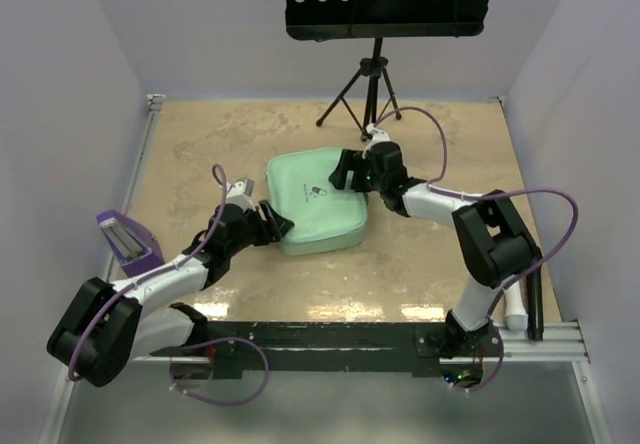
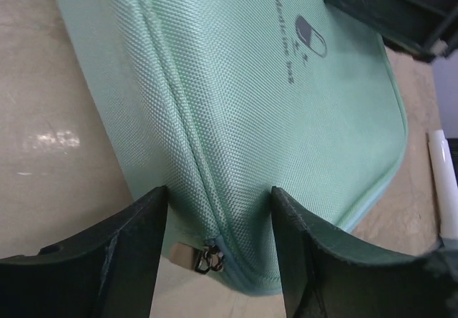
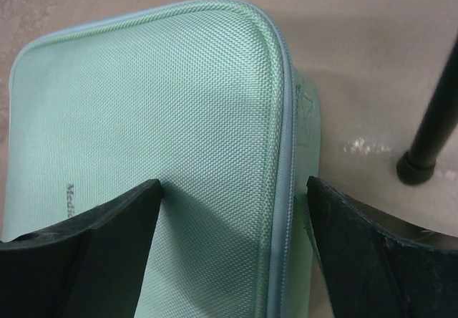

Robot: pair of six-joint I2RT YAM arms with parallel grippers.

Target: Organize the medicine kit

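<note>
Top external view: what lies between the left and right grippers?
Only the medicine kit: the left gripper is at its near-left corner and the right gripper at its far-right corner. The top view shows it.

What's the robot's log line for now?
kit: closed | left end effector: closed on kit corner, by zipper pull | right end effector: open, over kit edge

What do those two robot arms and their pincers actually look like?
The left arm and right arm are alike: white tubular segments between chunky black joints, with a thin purple cable looping along each. The left gripper and right gripper are black, each with two flat wedge-shaped fingers.
</note>
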